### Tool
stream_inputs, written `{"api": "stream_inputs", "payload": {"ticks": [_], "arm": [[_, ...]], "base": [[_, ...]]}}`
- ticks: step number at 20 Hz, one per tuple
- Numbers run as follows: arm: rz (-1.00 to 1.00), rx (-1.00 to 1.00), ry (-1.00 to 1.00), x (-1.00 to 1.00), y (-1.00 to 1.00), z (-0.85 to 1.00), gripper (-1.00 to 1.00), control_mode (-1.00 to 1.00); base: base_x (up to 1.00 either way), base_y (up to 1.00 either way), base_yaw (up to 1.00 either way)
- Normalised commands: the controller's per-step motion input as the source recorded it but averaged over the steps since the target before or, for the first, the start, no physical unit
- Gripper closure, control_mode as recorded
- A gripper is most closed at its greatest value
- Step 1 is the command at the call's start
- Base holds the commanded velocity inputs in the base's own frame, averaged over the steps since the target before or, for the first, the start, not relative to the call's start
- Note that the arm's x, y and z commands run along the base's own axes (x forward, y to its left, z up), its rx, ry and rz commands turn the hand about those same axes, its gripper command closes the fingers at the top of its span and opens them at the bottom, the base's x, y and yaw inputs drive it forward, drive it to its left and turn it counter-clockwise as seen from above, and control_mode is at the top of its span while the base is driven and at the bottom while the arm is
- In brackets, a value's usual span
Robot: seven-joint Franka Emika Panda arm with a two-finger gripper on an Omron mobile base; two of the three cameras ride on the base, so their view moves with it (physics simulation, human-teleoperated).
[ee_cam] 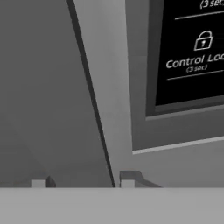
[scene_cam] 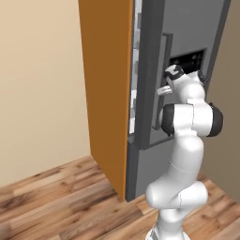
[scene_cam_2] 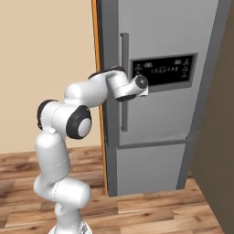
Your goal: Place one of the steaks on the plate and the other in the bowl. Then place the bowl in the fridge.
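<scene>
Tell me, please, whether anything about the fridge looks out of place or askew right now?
Nothing looks damaged or spilled. The fridge door stands slightly ajar in the left base view, with the gripper at its long handle, beside the dispenser panel.

The fridge (scene_cam_2: pixel 155 137) door stands slightly ajar beside the orange cabinet panel (scene_cam: pixel 105 93), leaving a narrow gap. The tool (ee_cam: pixel 83 181) sits close against the door's long handle (scene_cam_2: pixel 124 82), the dispenser panel (scene_cam_2: pixel 164 71) just beside it.

Matt grey metal fridge (scene_cam_2: pixel 160 123), glossy black panel (scene_cam_2: pixel 164 71), wood-plank floor (scene_cam: pixel 56 201).
</scene>
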Motion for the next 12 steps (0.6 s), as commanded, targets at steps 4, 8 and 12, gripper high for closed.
{"api": "stream_inputs", "payload": {"ticks": [4, 8, 12], "arm": [[0.01, 0.0, -0.11, -0.49, -1.0, 0.0, 1.0, -1.0], [0.02, 0.02, -0.01, -0.19, -1.0, 0.21, 1.0, -1.0], [0.11, 0.13, 0.04, -0.01, -1.0, 0.33, 1.0, -1.0]], "base": [[0.0, 0.0, 0.0], [0.0, 0.0, 0.0], [0.0, 0.0, 0.0]]}}
